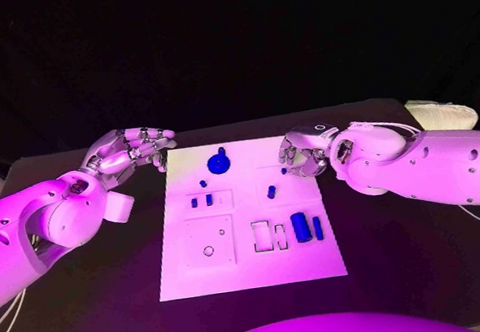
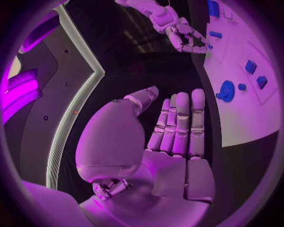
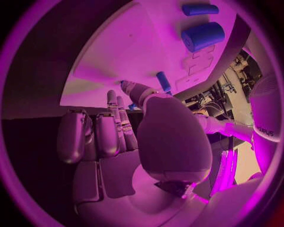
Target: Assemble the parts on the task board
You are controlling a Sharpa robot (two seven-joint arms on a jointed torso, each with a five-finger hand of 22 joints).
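We have the task board (image 1: 253, 275) mid-table w/ blue parts on it: a round part (image 1: 218, 164) near the far edge, a small peg (image 1: 272, 191) toward our right side, two longer cylinders (image 1: 302, 226) lying w/ long axes running near-to-far. Right hand (image 1: 305, 156) hangs at the board's far right edge, fingers partly curled, holding nothing; the peg lies just inboard of it, so right is prob. the closer arm. Left hand (image 1: 132, 152) is off the far left corner, fingers extended side by side, empty. Only a partial word on the arm in the right wrist view; can't read it reliably.
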